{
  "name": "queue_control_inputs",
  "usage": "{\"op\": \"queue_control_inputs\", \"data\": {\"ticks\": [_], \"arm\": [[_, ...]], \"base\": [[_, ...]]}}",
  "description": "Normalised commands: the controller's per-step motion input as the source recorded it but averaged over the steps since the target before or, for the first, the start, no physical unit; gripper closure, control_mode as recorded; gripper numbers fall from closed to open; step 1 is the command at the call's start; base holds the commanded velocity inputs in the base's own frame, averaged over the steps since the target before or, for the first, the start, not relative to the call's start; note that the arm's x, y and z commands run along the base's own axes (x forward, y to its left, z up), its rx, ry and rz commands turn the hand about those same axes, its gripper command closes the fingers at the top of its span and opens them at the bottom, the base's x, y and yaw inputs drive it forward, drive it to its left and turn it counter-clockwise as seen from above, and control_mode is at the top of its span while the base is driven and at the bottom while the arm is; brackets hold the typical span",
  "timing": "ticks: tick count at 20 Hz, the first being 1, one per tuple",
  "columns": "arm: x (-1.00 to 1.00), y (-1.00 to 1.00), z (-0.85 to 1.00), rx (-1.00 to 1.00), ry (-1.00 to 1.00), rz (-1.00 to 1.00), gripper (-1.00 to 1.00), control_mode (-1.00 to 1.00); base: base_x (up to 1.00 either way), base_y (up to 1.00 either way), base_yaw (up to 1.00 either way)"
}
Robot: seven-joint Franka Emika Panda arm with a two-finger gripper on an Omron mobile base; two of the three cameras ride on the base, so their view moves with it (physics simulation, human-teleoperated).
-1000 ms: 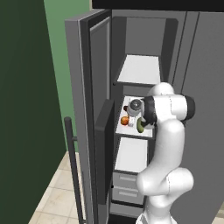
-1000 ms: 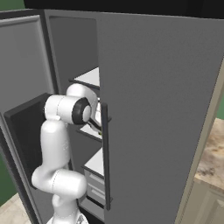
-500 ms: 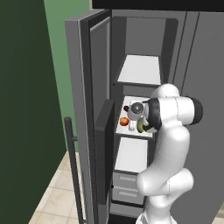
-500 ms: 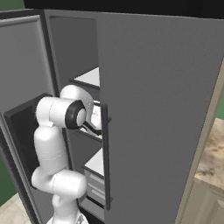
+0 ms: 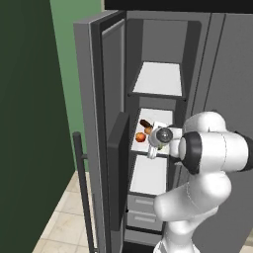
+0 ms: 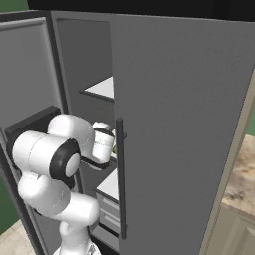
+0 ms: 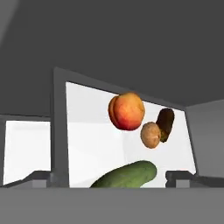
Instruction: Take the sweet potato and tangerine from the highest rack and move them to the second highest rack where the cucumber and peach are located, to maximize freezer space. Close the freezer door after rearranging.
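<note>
Mid-frame, we see the peach [image 7: 126, 110], tangerine [image 7: 150, 134], sweet potato [image 7: 166, 124] and cucumber [image 7: 127, 175] together on the second rack [image 7: 92, 144]; our end effector [image 7: 112, 178] hangs spread, empty.

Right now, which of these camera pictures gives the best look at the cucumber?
The hand view: the cucumber lies close and mostly unblocked, its green skin and rounded end plain, below the peach. In the left base view the robot's wrist covers most of it. In the right base view I cannot make it out.

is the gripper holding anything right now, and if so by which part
Nothing is held. The gripper is open, with the cucumber lying on the second highest rack between and beyond its tips, ungripped.
</note>
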Motion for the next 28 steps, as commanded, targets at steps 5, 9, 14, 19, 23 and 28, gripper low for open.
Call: {"op": "queue_control_inputs", "data": {"ticks": [5, 9, 14, 19, 23, 28], "arm": [[-0.92, 0.00, 0.81, 0.08, -0.01, 0.00, -1.00, -1.00], [-0.87, 0.00, 0.99, 0.09, 0.00, 0.00, -1.00, -1.00], [-0.73, 0.00, 1.00, 0.11, 0.08, 0.00, -1.00, -1.00], [-0.79, 0.00, 0.86, 0.07, 0.18, 0.00, -1.00, -1.00], [-0.78, 0.01, 0.83, 0.06, 0.30, 0.00, -1.00, -1.00], [-0.68, 0.13, 0.95, 0.09, 0.30, 0.00, -1.00, -1.00]], "base": [[0.00, 0.00, 0.00], [0.00, 0.00, 0.00], [0.00, 0.00, 0.00], [0.00, 0.00, 0.00], [0.00, 0.00, 0.00], [0.00, 0.00, 0.00]]}}
